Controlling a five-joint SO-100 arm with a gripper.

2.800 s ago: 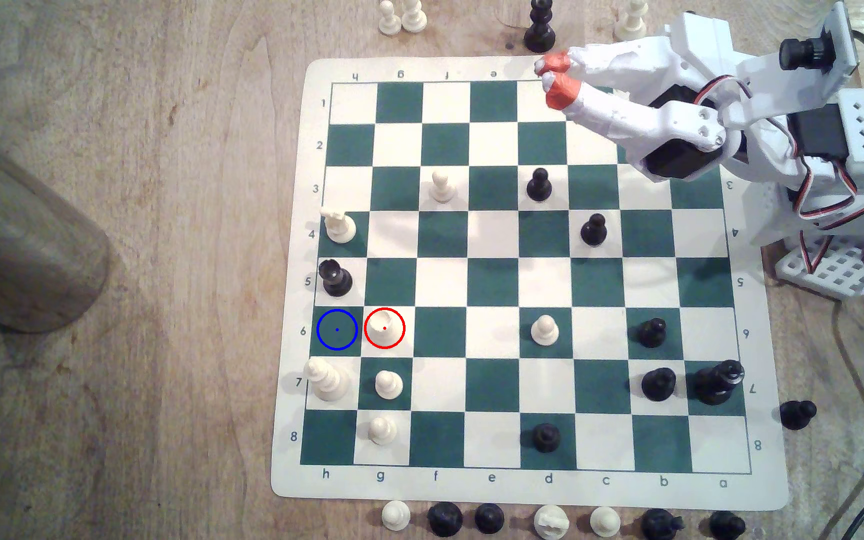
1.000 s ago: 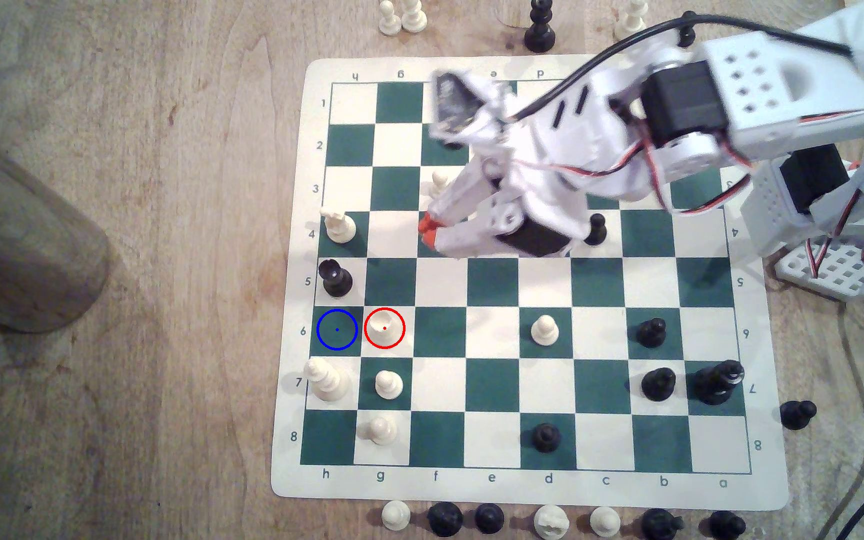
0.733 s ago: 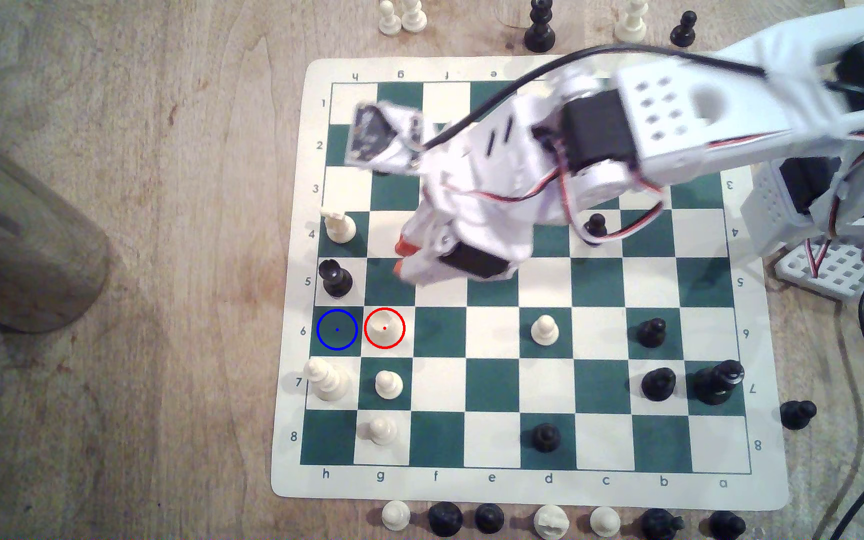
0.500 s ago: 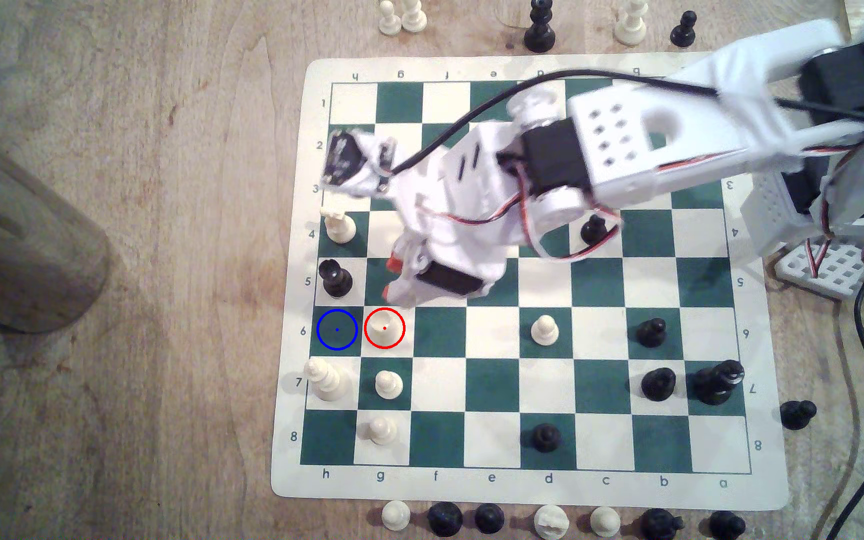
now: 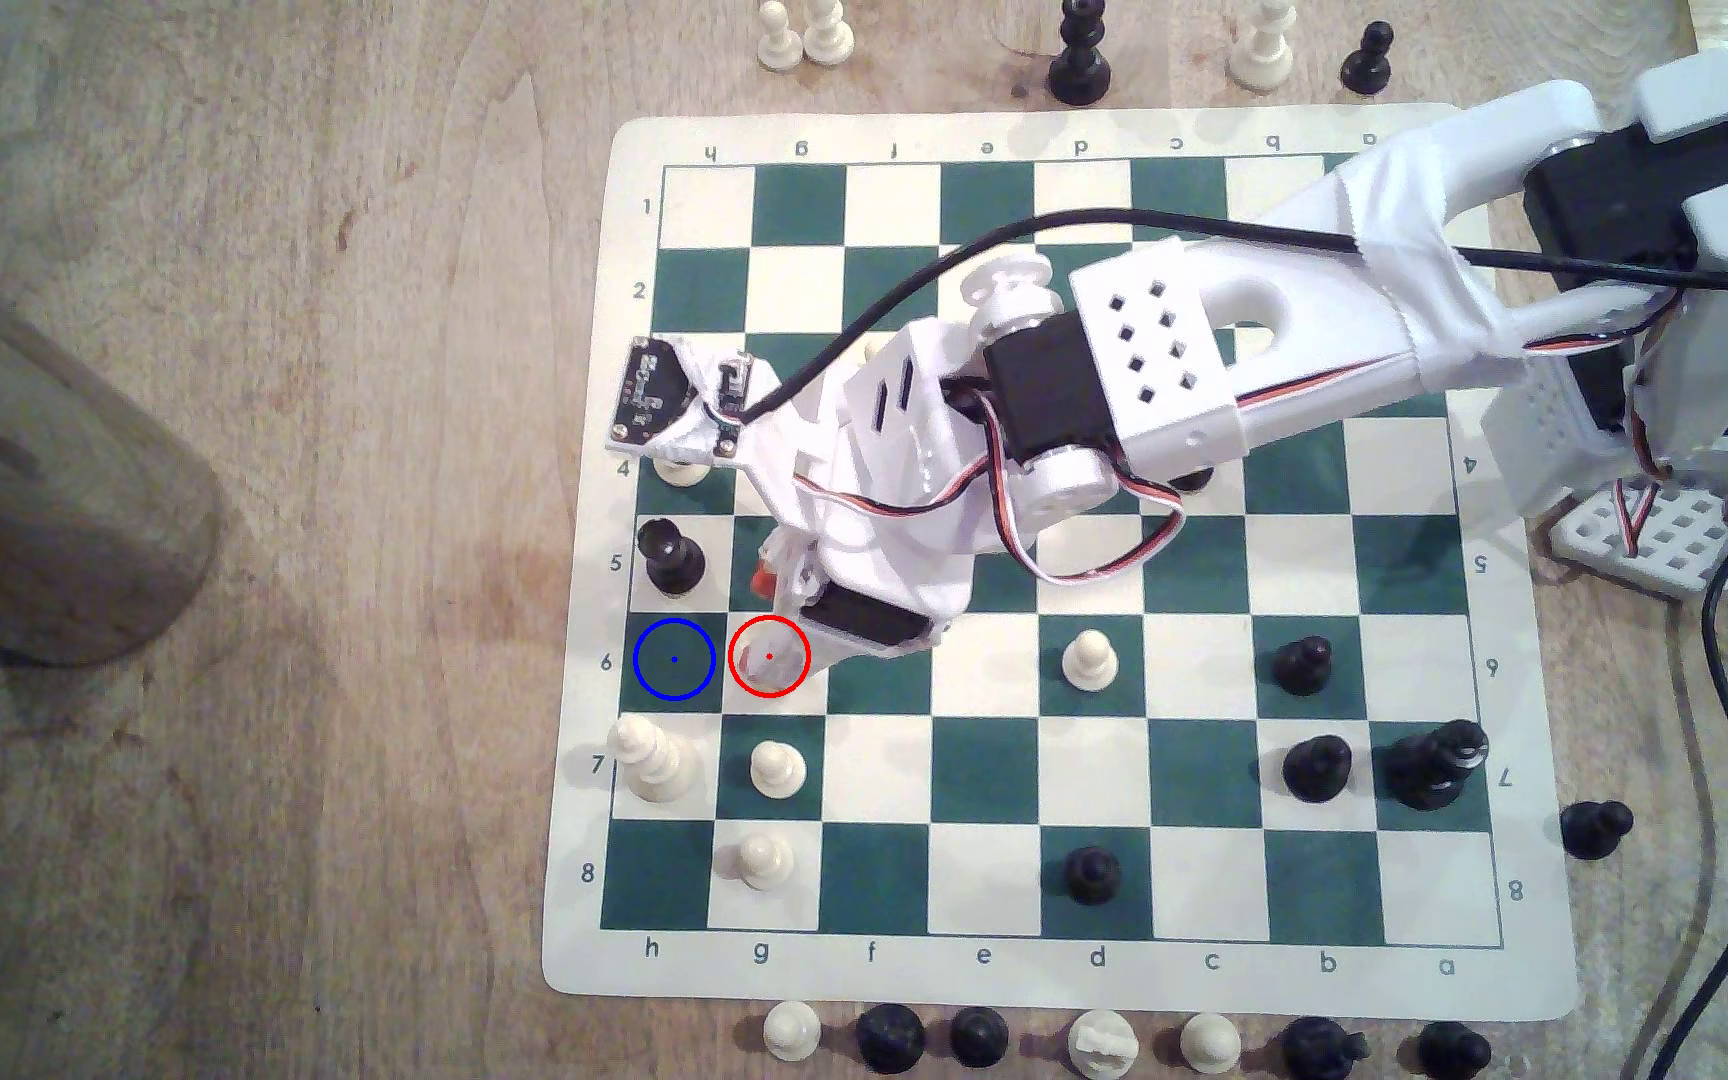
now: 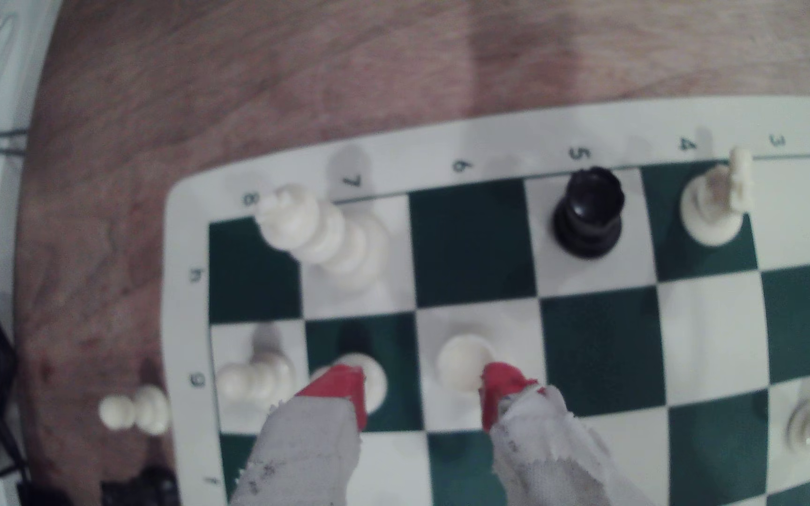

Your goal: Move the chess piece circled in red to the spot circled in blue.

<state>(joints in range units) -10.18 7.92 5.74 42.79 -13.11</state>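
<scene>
Gripper (image 6: 422,389) fingers hang wide apart over the white chess piece (image 6: 464,362), beside the blue-ringed green square (image 5: 674,659).

The table (image 5: 268,519) is bare wood with a visible grain and a matt, worn look, and the board (image 5: 579,623) on it is a thin matt mat printed in green and cream. The chess piece (image 6: 461,362) and the pawns (image 5: 775,768) look like smooth cream plastic with a soft sheen; the black rook (image 6: 588,211) is glossier. The gripper (image 6: 420,396) fingers are wrapped in frayed white cloth or tape with smooth red tips, and the arm (image 5: 1255,343) is matt white plastic.
</scene>
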